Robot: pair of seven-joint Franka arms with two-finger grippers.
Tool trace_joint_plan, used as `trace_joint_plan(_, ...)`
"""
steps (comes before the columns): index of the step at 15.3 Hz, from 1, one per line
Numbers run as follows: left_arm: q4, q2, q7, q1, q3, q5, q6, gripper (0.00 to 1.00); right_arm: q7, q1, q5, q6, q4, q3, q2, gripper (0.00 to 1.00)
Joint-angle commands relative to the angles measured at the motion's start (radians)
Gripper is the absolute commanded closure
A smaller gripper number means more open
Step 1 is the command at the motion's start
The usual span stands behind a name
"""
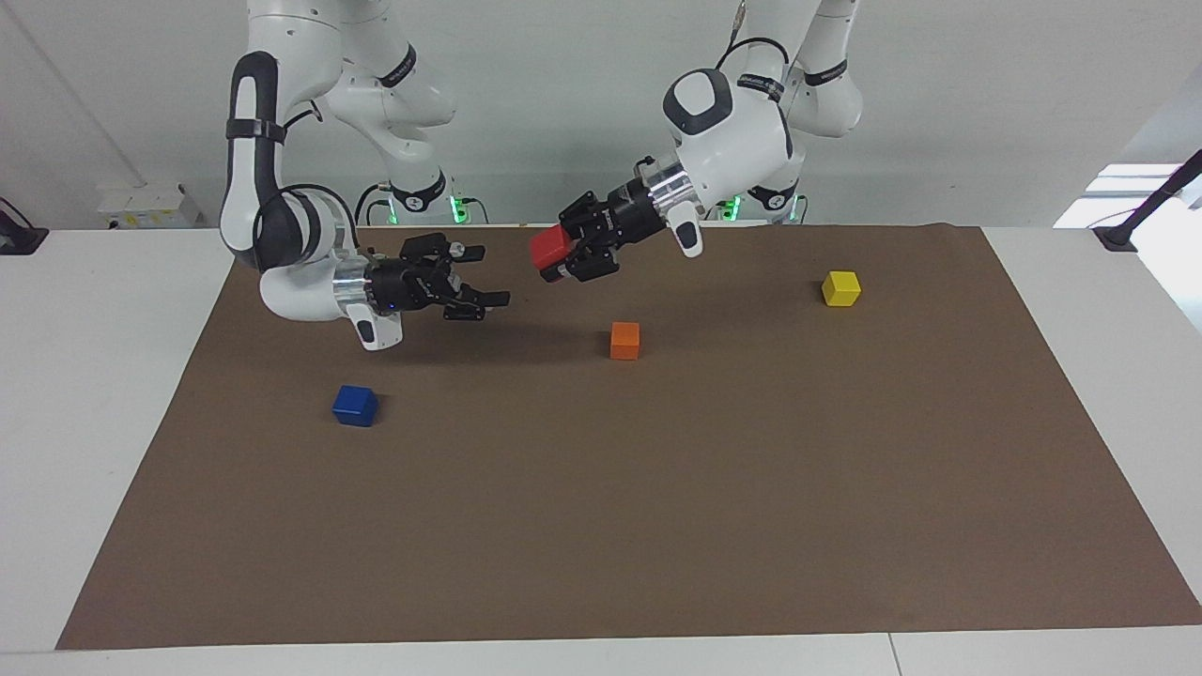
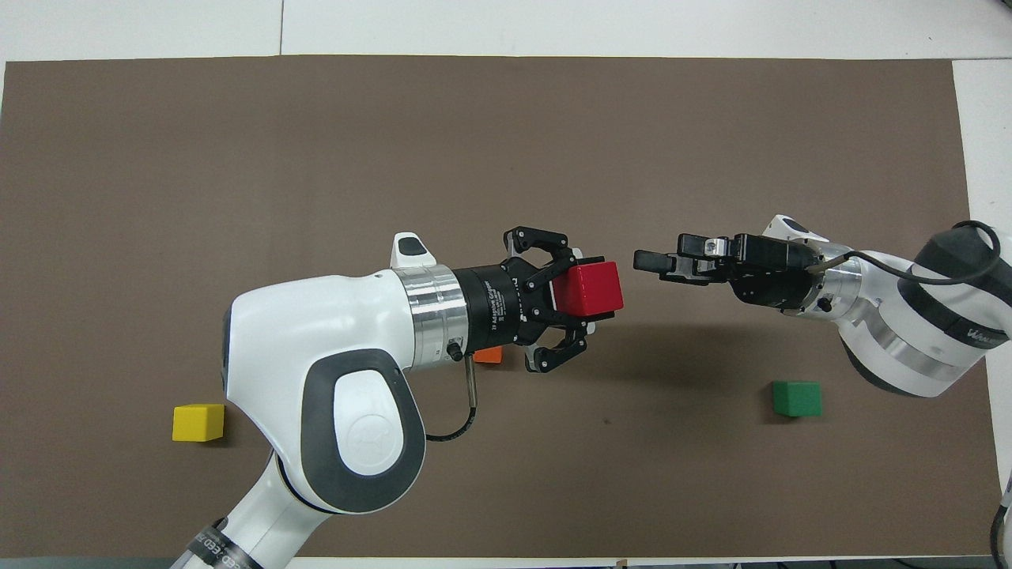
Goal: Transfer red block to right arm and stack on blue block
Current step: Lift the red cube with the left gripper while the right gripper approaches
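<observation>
My left gripper [image 1: 556,258] is shut on the red block [image 1: 547,247] and holds it in the air over the brown mat, near the orange block. In the overhead view the left gripper [image 2: 581,299] and the red block [image 2: 589,286] sit mid-mat. My right gripper [image 1: 489,276], with its blue wrist light, is open and points at the red block, a short gap away; it also shows in the overhead view [image 2: 653,262]. The blue block [image 1: 355,406] rests on the mat toward the right arm's end; in the overhead view the right arm hides it.
An orange block [image 1: 624,340] lies mid-mat, mostly under my left gripper in the overhead view [image 2: 489,356]. A yellow block [image 1: 840,288] sits toward the left arm's end. A green block [image 2: 797,398] lies beside my right wrist. The brown mat [image 1: 657,526] covers the table.
</observation>
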Motion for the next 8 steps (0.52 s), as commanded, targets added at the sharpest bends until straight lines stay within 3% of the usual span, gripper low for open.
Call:
trace_joint_plan(1, -0.024, -0.021, -0.004, -0.028, 0.017, -0.024, 0.055, 1.0, -0.023, 0.019, 0.023, 0.002, -0.016, -0.002, -0.009, 0.0)
trace_joint_plan(4, -0.023, -0.003, -0.019, -0.083, 0.017, -0.024, 0.176, 1.0, -0.027, 0.021, 0.023, 0.007, -0.033, -0.002, -0.011, 0.0)
trace_joint_plan(8, 0.037, 0.048, -0.038, -0.093, 0.01, -0.044, 0.193, 1.0, -0.061, 0.045, 0.025, 0.031, -0.07, 0.0, -0.02, 0.0)
